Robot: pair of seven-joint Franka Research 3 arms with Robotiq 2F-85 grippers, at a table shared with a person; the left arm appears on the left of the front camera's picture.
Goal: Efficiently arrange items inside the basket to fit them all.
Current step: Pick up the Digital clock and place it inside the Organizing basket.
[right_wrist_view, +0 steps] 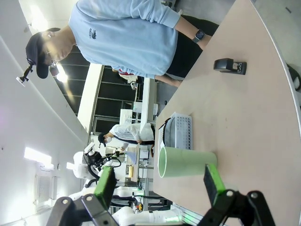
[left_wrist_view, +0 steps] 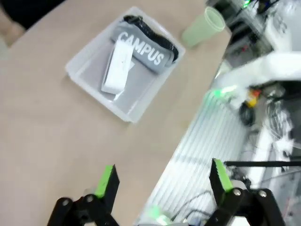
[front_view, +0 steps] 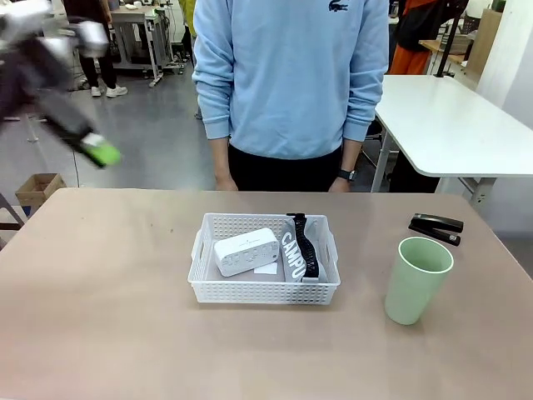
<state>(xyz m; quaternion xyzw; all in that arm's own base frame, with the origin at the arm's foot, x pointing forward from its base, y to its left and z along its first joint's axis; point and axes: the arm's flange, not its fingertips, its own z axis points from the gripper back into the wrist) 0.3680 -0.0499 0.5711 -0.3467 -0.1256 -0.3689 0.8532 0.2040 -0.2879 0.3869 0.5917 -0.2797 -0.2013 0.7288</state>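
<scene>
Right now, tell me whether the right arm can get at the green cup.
Probably yes: the cup stands straight ahead of the open right pincer, with nothing between them.

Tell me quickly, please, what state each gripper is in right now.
Left gripper, black with green pads: open, empty.
Right gripper, black with green pads: open, empty.

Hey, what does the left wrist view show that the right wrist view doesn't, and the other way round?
Left wrist view: the white rectangular box device beside the grey pouch, its CAMPUS lettering readable, and the open left gripper. Right wrist view: the black stapler on the table and the open right gripper. Both: the shallow white plastic lattice basket, the pale green cup and the table.
</scene>
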